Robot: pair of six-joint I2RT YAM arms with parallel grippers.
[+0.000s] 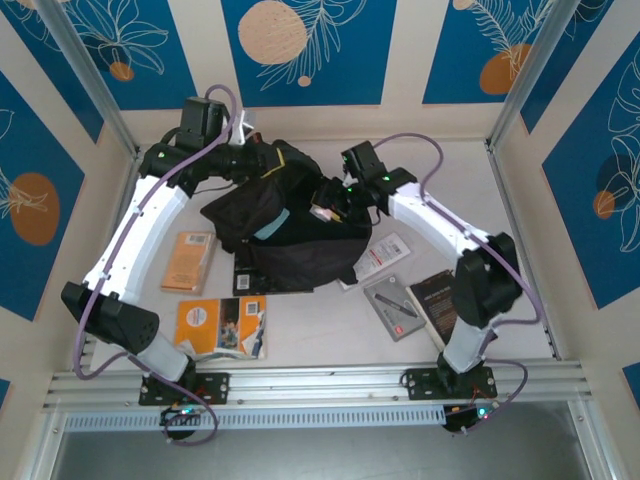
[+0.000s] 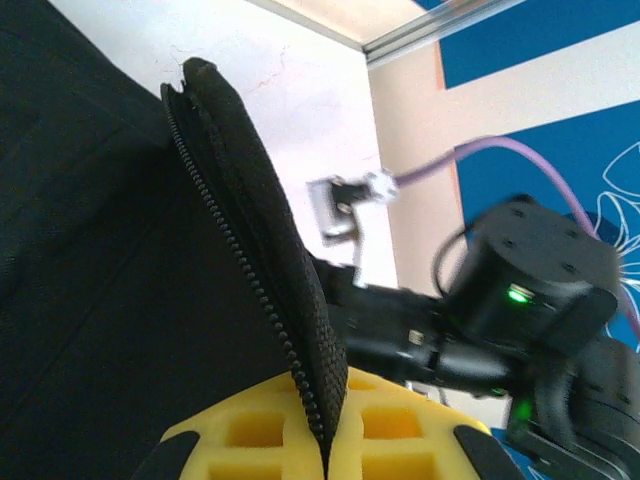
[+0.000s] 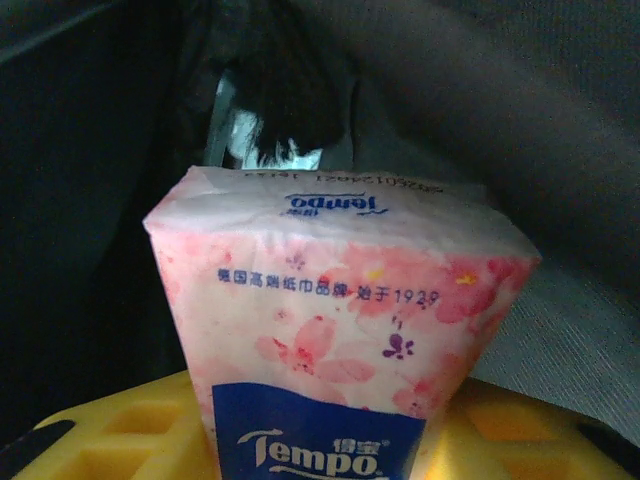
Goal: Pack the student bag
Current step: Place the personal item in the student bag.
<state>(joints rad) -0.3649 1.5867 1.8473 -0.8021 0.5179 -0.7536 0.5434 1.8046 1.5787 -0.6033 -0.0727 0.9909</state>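
Left wrist view: our left gripper (image 2: pixel 325 445) holds the student bag (image 2: pixel 100 250) open for a tissue pack (image 3: pixel 340 330).

Its jaws are clamped on the zippered flap (image 2: pixel 270 270), lifting that edge, we judge, so the mouth gapes for packing. The right gripper (image 3: pixel 320 445) is opening its jaws around the tissue pack, which stands upright with dark bag fabric all round it, so we take it to be at or just inside the opening. From the top view, the bag lies in the middle of the table (image 1: pixel 320 340), toward the far side, between the two arms. We count one bag and one tissue pack. Six things lie loose near the bag: two orange books (image 1: pixel 188 262), two dark books (image 1: pixel 437 300), one grey case (image 1: pixel 392 308) and one white packet (image 1: pixel 383 256).
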